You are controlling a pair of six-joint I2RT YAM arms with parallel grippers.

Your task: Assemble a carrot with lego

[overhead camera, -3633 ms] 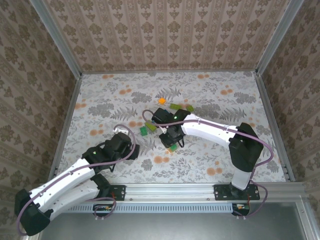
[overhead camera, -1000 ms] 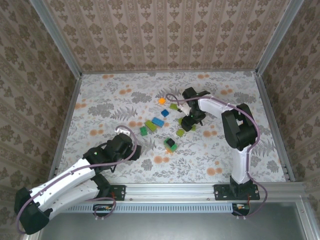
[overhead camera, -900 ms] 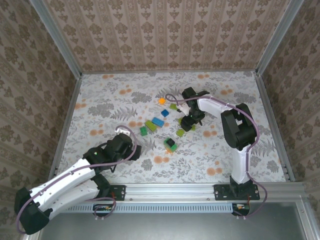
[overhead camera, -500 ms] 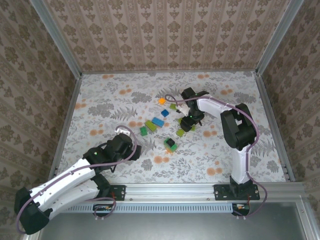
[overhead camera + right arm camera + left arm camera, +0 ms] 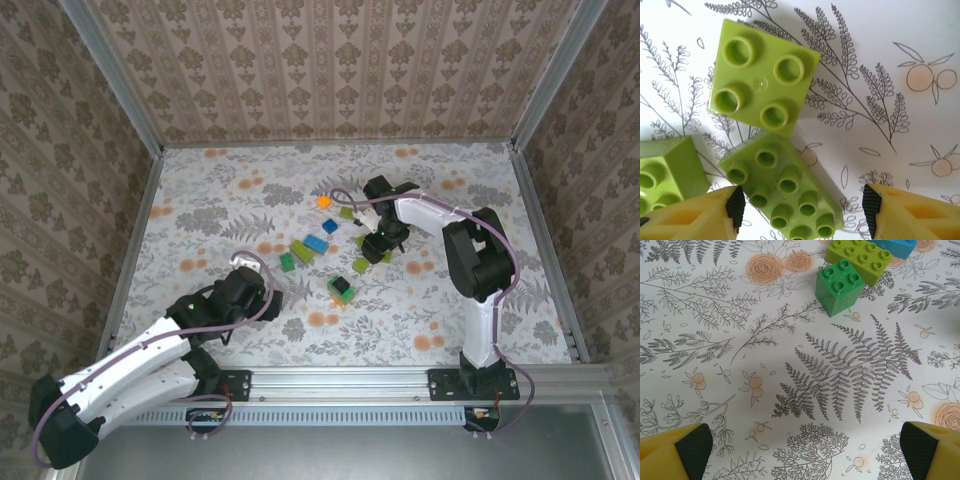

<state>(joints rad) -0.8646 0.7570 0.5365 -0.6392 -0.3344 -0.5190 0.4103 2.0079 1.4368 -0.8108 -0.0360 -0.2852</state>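
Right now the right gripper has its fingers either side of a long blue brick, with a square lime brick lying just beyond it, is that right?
Not quite. The long brick between the fingers of the right gripper is lime green, not blue, as the right wrist view shows. The square lime brick does lie just beyond it.

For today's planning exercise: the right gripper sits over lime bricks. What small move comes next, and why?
Probably close the right gripper on the long lime brick: it lies between the open jaws, with a gap beside one pad.
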